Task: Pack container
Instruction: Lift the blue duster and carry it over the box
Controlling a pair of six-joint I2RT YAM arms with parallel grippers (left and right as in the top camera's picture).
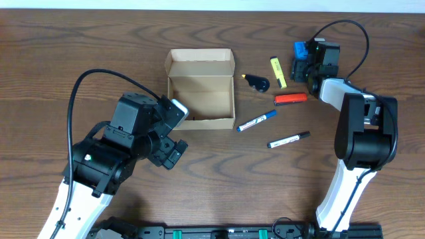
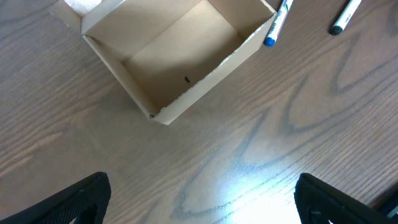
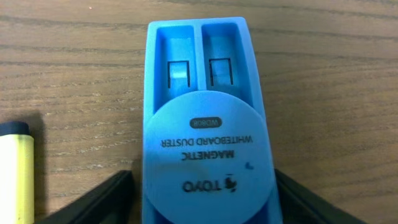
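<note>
Overhead shows container lengthwise left-right, mouth up; left tool gaping empty, right tool unclear.

Blue duster, yellow highlighter, red stapler on wooden table.

The table is brown wood-grain, smooth, with a glossy glare at 6 o'clock in the left wrist view. The container is plain tan cardboard, matt, with raw cut edges. The whiteboard duster is smooth blue moulded plastic with a soft sheen. At its 9 o'clock, the yellow highlighter looks like smooth plastic.
</note>
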